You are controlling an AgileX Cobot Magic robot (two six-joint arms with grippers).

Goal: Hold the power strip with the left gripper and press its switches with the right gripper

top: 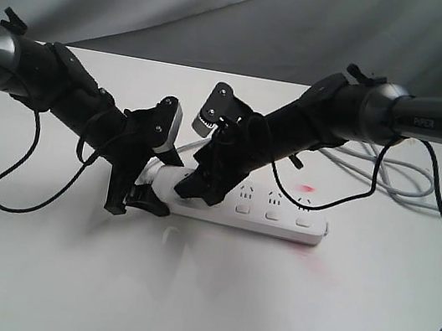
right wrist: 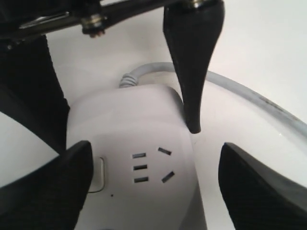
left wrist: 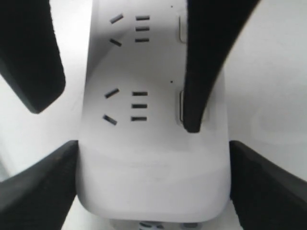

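Note:
The white power strip (top: 274, 212) lies flat on the white table. My left gripper (top: 138, 194) is shut on its left, cord end, and in the left wrist view both jaws of the left gripper (left wrist: 153, 191) press the sides of the power strip (left wrist: 148, 158). My right gripper (top: 200, 186) reaches across from the right and stands open over the strip. One of its fingers (left wrist: 204, 57) has its tip on the switch (left wrist: 180, 109) beside the first socket. In the right wrist view the right gripper (right wrist: 156, 191) straddles the power strip (right wrist: 139, 124), one finger half covering that switch (right wrist: 98, 175). Three more switches (top: 272, 215) show.
The grey cord (right wrist: 249, 98) leaves the held end and lies in loops at the back right (top: 398, 174). A red light spot (top: 309, 187) shows on the table behind the strip. Black cables hang from both arms. A grey cloth backdrop stands behind the table.

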